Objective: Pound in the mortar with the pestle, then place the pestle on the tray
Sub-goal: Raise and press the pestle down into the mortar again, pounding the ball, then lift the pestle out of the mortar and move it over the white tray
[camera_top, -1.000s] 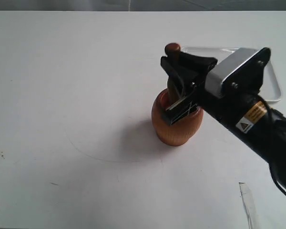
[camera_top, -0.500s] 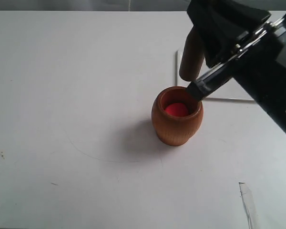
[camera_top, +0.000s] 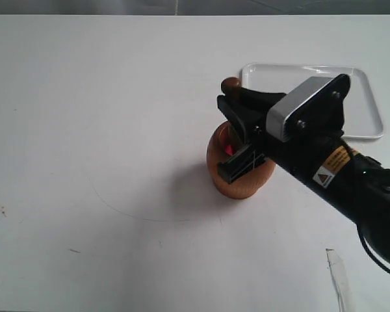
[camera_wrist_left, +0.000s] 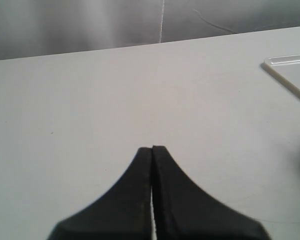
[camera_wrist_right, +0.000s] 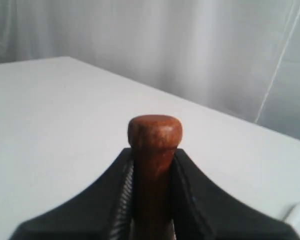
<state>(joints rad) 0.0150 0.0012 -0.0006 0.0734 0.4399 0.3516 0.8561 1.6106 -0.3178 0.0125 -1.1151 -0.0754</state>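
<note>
The brown wooden mortar (camera_top: 233, 182) stands upright on the white table, half hidden behind my right gripper (camera_top: 237, 127). That gripper is shut on the dark-brown pestle (camera_wrist_right: 154, 150), whose knob (camera_top: 232, 84) sticks up above the fingers while its thick end reaches down into the mortar. A bit of red (camera_top: 229, 149) shows inside the cup. The white tray (camera_top: 367, 104) lies behind and to the right of the mortar, with nothing on its visible part. My left gripper (camera_wrist_left: 152, 148) is shut with nothing in it, well above bare table; the exterior view does not show it.
The tray's corner (camera_wrist_left: 290, 72) shows in the left wrist view. A thin curved line (camera_top: 136, 211) and small marks (camera_top: 335, 270) lie on the tabletop. A pale curtain (camera_wrist_right: 200, 50) hangs beyond the table's far edge.
The right gripper lifted the pestle clear of the mortar, exposing the red thing inside, then brought it back down into the cup. The mortar has stayed in place.
</note>
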